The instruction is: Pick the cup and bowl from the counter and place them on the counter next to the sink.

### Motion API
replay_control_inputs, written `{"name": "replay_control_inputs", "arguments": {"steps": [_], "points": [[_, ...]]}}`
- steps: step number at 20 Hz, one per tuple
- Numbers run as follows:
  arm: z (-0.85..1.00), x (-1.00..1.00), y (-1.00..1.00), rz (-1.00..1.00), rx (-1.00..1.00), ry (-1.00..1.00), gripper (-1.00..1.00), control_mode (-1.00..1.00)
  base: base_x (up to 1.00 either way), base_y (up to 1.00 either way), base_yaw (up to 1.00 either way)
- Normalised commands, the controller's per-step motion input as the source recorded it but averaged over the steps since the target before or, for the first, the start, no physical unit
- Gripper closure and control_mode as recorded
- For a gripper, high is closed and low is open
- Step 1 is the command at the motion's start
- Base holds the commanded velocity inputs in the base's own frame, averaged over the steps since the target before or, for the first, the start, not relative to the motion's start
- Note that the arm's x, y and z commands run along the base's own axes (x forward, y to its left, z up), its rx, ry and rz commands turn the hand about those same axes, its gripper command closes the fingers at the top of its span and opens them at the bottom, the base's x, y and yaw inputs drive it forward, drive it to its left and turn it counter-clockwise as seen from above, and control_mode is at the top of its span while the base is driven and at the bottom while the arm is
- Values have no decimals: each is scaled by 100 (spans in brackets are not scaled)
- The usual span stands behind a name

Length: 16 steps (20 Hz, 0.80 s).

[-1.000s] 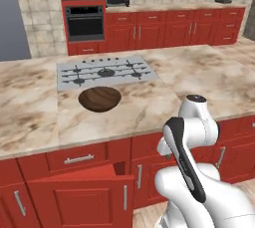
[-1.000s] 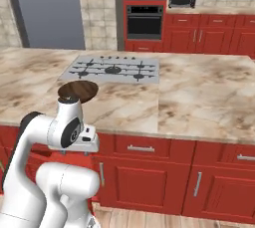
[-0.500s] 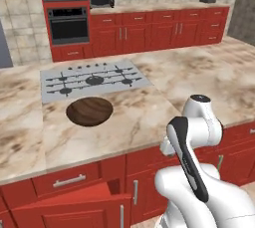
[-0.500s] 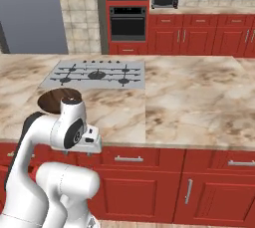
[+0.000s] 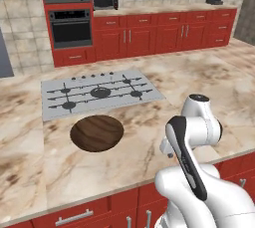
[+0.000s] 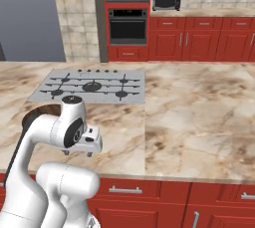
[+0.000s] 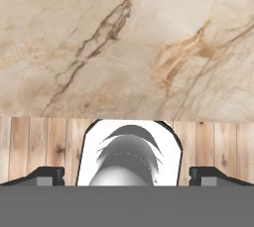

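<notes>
Spread wide, the gripper holds nothing and touches nothing; its two dark fingertips stand far apart at the bottom of the hand view, above the edge of the counter and a strip of wooden floor. On the counter, the bowl sits upright just in front of the grey cooktop, near its left front corner, and it looks empty. Beside the cooktop, in the right base view, the arm hides most of the bowl.
</notes>
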Motion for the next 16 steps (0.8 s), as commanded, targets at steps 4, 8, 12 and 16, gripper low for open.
{"name": "replay_control_inputs", "arguments": {"steps": [4,8,12,16], "points": [[0,0,0,0,0,0,-100,100,29,-16,-1],[0,0,0,0,0,0,-100,100,1,-2,0],[0,0,0,0,0,0,-100,100,0,0,0],[0,0,0,0,0,0,-100,100,0,0,0]]}}
